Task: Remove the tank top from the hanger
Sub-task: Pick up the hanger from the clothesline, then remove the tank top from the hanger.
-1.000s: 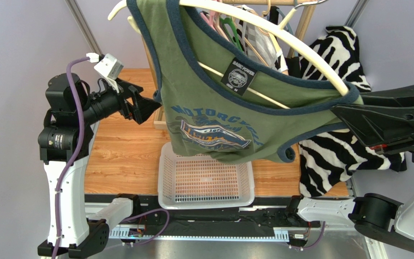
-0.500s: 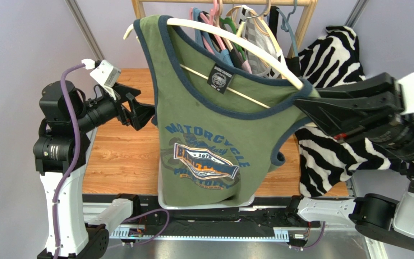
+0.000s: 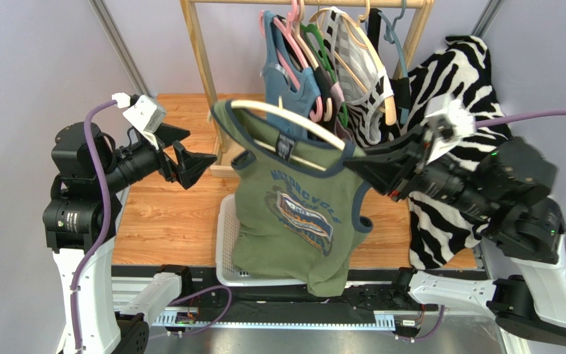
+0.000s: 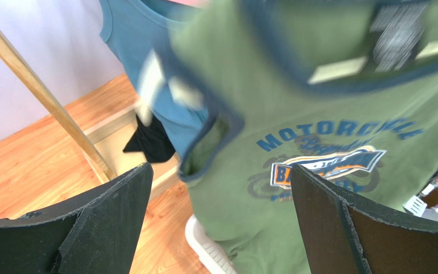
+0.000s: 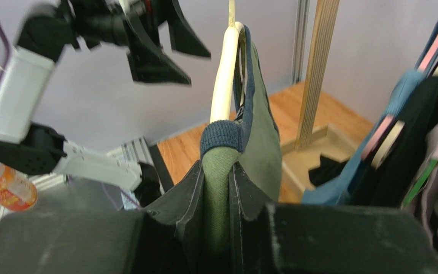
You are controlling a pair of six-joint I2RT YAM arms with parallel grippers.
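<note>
The green tank top (image 3: 293,221) with navy trim and a motorcycle print hangs on a cream hanger (image 3: 293,118) held in mid-air over the white basket. My right gripper (image 3: 360,164) is shut on the tank top's right shoulder strap (image 5: 222,188), with the hanger's end (image 5: 224,80) under the fabric. My left gripper (image 3: 194,158) is open and empty, just left of the tank top's left edge. In the left wrist view the tank top (image 4: 295,188) fills the space beyond the jaws (image 4: 221,228), not touching them.
A wooden clothes rack (image 3: 197,74) stands behind, holding several other garments on hangers (image 3: 323,66), among them a blue top (image 4: 141,63). A zebra-print cloth (image 3: 456,214) hangs at right. The white basket (image 3: 223,243) sits on the wooden table (image 3: 160,221) below the tank top.
My right gripper has carried the hanger and tank top down and away from the rack, toward me. The left gripper has stayed open and empty, staying left of the shirt.
</note>
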